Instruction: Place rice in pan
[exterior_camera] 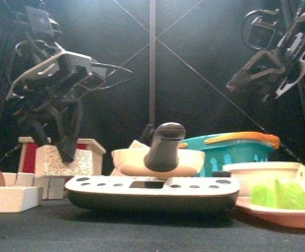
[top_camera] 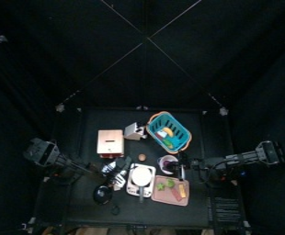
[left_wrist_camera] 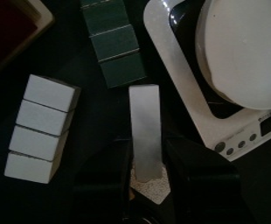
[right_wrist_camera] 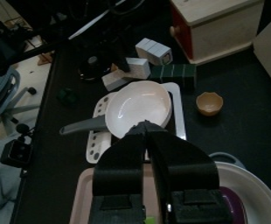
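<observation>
The white pan with a grey handle sits on a white kitchen scale. It also shows in the top view and the front view. My left gripper is shut on a pale rectangular block. It is the rice, with a grainy white face. The gripper hangs left of the scale, above white blocks, and shows in the front view. My right gripper is raised high at the right, empty, jaws together.
Green blocks lie beside the white ones. A red-and-white box and a small brown bowl stand behind the scale. A teal basket is at the back right. A pink board with green pieces is at the front right.
</observation>
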`<act>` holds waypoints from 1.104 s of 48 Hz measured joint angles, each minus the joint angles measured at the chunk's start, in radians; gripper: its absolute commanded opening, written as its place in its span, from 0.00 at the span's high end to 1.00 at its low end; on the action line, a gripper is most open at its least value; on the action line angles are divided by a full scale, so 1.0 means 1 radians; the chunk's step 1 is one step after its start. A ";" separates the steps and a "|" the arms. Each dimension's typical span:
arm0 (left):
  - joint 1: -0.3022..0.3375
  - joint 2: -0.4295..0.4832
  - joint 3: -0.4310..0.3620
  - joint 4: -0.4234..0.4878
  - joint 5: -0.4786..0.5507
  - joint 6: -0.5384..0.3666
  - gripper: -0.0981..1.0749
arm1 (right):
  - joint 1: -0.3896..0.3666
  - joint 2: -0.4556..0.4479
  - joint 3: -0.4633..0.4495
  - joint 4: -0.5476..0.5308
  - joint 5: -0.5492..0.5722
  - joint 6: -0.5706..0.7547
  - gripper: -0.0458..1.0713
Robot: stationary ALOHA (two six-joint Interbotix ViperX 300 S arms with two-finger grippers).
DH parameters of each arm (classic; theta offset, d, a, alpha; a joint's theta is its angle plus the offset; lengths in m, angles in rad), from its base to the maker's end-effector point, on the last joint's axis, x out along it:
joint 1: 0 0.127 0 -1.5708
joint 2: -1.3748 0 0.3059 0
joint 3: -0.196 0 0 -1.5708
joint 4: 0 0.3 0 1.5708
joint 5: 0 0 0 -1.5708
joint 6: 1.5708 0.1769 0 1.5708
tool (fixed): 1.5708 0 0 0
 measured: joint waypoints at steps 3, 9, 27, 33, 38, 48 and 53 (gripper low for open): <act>0.000 0.000 0.000 0.008 0.000 0.000 0.48 | 0.000 -0.002 0.000 0.000 0.000 0.000 0.95; 0.000 -0.025 0.000 0.031 -0.002 0.002 0.48 | 0.000 0.000 0.000 0.002 0.002 0.000 0.95; 0.020 -0.106 0.000 0.137 -0.230 -0.002 0.48 | -0.015 0.000 0.000 0.018 0.020 0.000 0.95; 0.067 -0.084 0.000 0.140 -0.431 -0.003 0.48 | -0.015 0.000 0.000 0.029 0.021 0.000 0.95; 0.115 -0.052 0.000 0.133 -0.568 -0.003 0.48 | -0.017 0.000 0.000 0.029 0.021 0.000 0.95; 0.184 0.015 -0.005 0.110 -0.683 -0.002 0.48 | -0.018 0.000 0.000 0.029 0.031 0.002 0.95; 0.202 0.041 -0.011 0.104 -0.706 0.000 0.48 | -0.017 0.000 0.000 0.029 0.038 0.002 0.95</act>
